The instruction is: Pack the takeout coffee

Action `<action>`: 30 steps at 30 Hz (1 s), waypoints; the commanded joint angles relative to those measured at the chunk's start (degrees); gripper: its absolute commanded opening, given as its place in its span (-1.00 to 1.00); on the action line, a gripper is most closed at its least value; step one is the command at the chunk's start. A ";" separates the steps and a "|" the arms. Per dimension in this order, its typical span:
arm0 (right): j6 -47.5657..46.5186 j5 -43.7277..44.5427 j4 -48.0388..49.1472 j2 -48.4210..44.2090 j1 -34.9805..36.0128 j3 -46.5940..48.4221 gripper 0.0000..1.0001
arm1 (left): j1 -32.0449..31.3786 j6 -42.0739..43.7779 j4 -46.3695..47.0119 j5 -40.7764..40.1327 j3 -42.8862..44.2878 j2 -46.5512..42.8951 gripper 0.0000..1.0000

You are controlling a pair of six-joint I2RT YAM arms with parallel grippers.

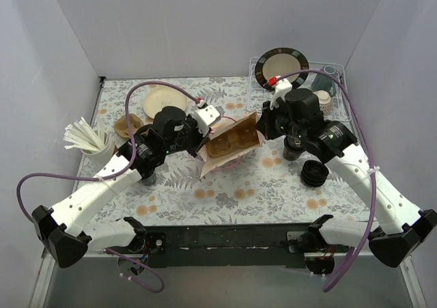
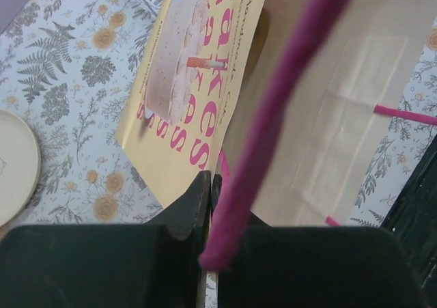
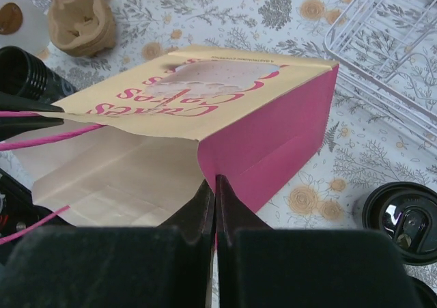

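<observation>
right wrist view: the right hand [image 3: 215,188] has its two fingers squeezed together on the rim of the paper bag [image 3: 259,130], right at the corner where the pink side panel meets the open mouth. the bag is tipped so its printed yellow face is on top and you look straight into the pale inside.

left wrist view is the same deal on the other side. the left hand [image 2: 208,185] is pinched closed on the opposite edge of the mouth, with the pink cord handle [image 2: 273,117] running across right in front of the lens. so the mouth is held open between the two.

the takeout coffee [image 1: 293,151] isn't in the bag. it's standing on the floral bench [image 1: 225,192] just right of the bag, partly tucked under the right arm. the stack of black lids [image 1: 314,174] is near it, toward the front. behind that arm is a white wire rack [image 1: 334,76] with a dark-rimmed plate [image 1: 281,63] standing in it. left of the bag there's a cardboard cup carrier [image 1: 128,125], a cream plate [image 1: 164,103], and a cup of white sticks [image 1: 89,138] at the far left.
</observation>
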 commanded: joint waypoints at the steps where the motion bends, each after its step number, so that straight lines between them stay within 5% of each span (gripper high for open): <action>1: -0.52 -0.56 -2.61 3.75 -0.10 5.12 -0.97 | -0.06 -6.45 -0.34 -1.07 2.65 0.16 -1.00; 9: -11.41 -0.38 5.11 0.17 -0.36 1.37 -0.97 | -0.15 -17.45 7.75 6.83 -3.22 -5.55 -1.00; 21: -12.04 -3.81 6.53 -2.82 -1.24 -3.03 -0.97 | -0.50 -15.00 7.58 4.91 -3.94 -7.66 -1.00; 30: -1.67 -7.49 -15.42 8.49 -1.68 16.63 -0.97 | -0.06 -20.17 -4.00 -3.00 9.92 1.56 -1.00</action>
